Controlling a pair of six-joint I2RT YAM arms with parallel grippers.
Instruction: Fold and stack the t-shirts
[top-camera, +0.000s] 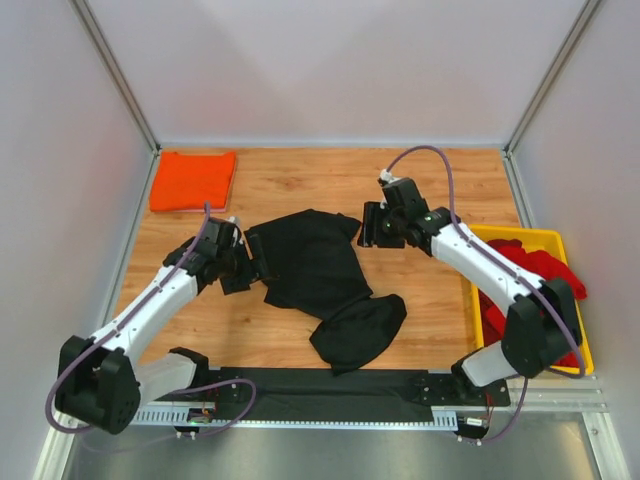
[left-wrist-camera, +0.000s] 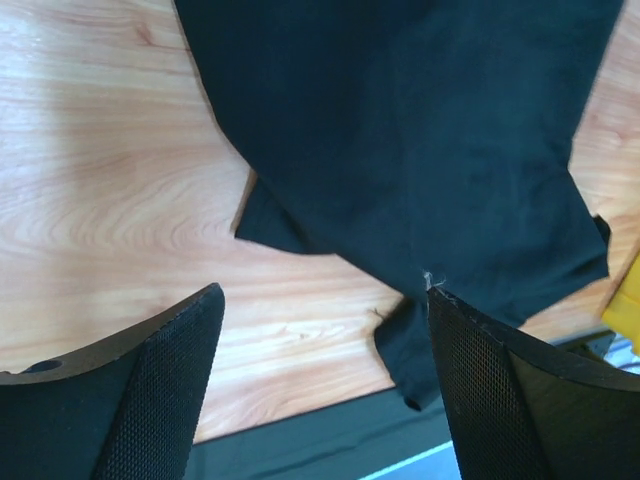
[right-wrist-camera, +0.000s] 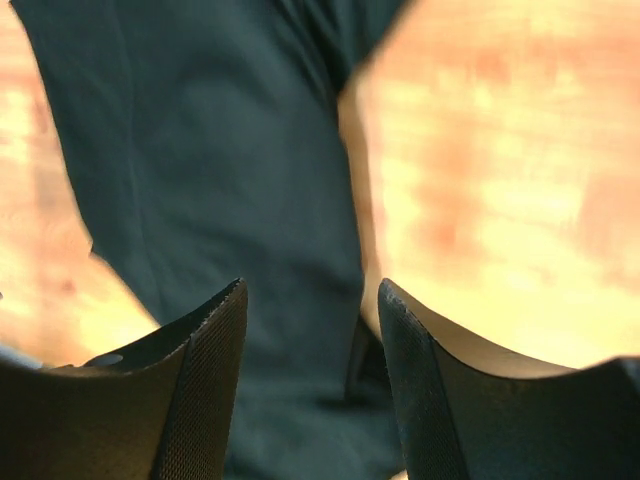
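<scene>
Orange shirt (top-camera: 192, 180) folded, laid at far-left corner, so one is judged done. Black shirt (top-camera: 320, 275) rumpled mid-table, not yet folded. Red shirts (top-camera: 535, 265) heaped in tray (top-camera: 540, 237). Left gripper (top-camera: 243, 268), right gripper (top-camera: 368, 226) flank black shirt, jaws spread, nothing pinched.

Table (top-camera: 300, 170), 12 = far side, 6 = arm bases. At ctr lies the ctr t-shirt (top-camera: 320, 275), on the table, running approx 11 to 5. Its near end is at the edge of the strip (top-camera: 330, 385), which lies along the 6 edge btwn the arm bases. The folded t-shirt (top-camera: 192, 180) is at 10-11 in the far-L corner, well apart from the ctr t-shirt. The tray (top-camera: 530, 238) is at 3-4 along the R edge, w/ the tray t-shirts (top-camera: 530, 265) in it, some cloth over its R rim. L gripper (top-camera: 250, 262) is at 9 of the ctr t-shirt, just beside its edge. R gripper (top-camera: 368, 225) is at 1-2 of it, by its far-R corner, btwn it & the tray.
</scene>
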